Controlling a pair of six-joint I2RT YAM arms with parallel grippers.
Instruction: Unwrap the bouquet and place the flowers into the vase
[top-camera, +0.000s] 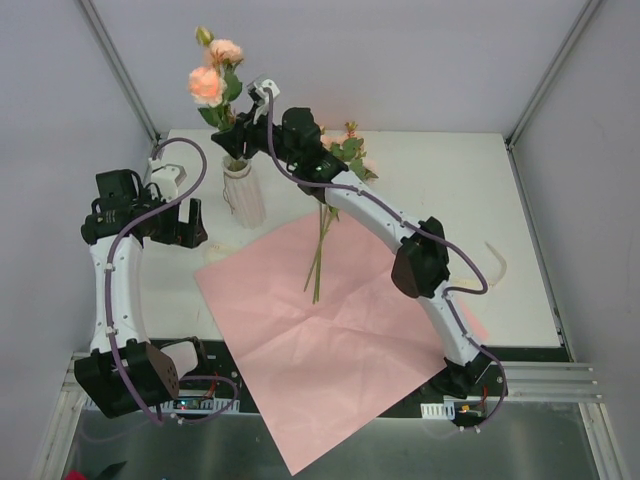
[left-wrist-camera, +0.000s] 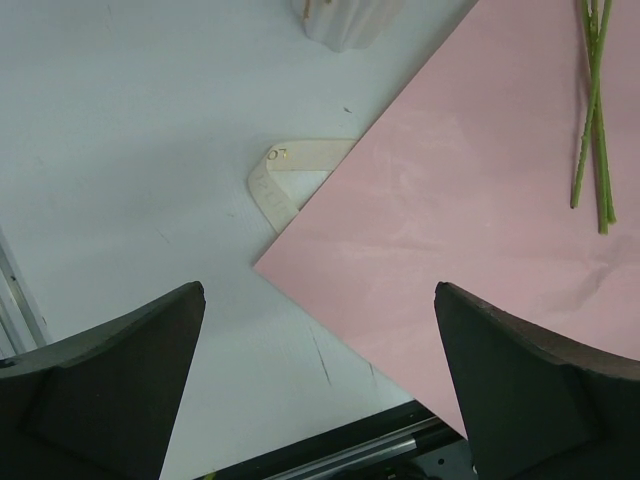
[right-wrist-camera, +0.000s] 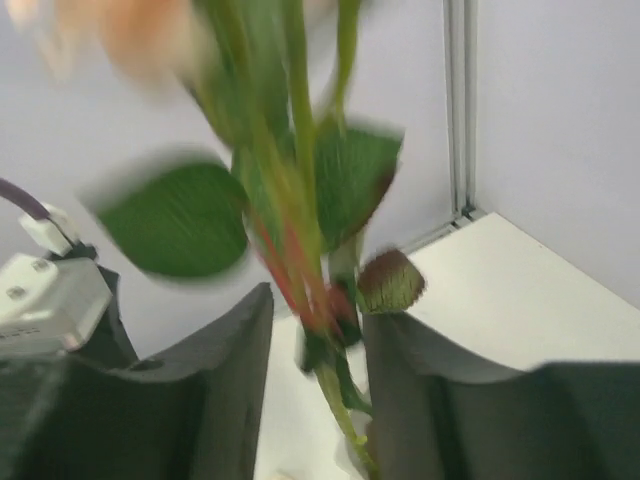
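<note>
White ribbed vase (top-camera: 244, 192) upright on the white table (top-camera: 450, 180). In its narrow mouth, a leafy stem of peach-pink roses (top-camera: 207, 85): two open blooms and a small bud high above the rim, leaning slightly to the left. Right gripper (right-wrist-camera: 317, 310) directly above the vase mouth, arm stretched in from the right of the vase, fingers (right-wrist-camera: 205, 385) parted narrowly on either side of that rose stem, a slim gap visible on each side. Actual contact with the stem impossible to judge through the blur of the right wrist view. Left gripper (left-wrist-camera: 320, 385) just left of the vase, hovering over bare table, fingers (left-wrist-camera: 120, 390) spread wide and empty. Pale pink wrapping paper (top-camera: 330, 340) unfolded flat as a large square sheet, right of the vase and nearer the arm bases, one corner close to the vase foot. Cream ribbon (left-wrist-camera: 290, 180) flat on the table just on the near side of the vase, a folded loop meeting the paper's edge. Other flowers (top-camera: 320, 245) lying on the paper to the right of the vase, thin green stems pointing toward the near side, heads and leaves about level with the vase and partly hidden behind the right arm. Second cream strip (top-camera: 497, 265) well apart from the vase, far to its right, curved on bare table beside the paper.
</note>
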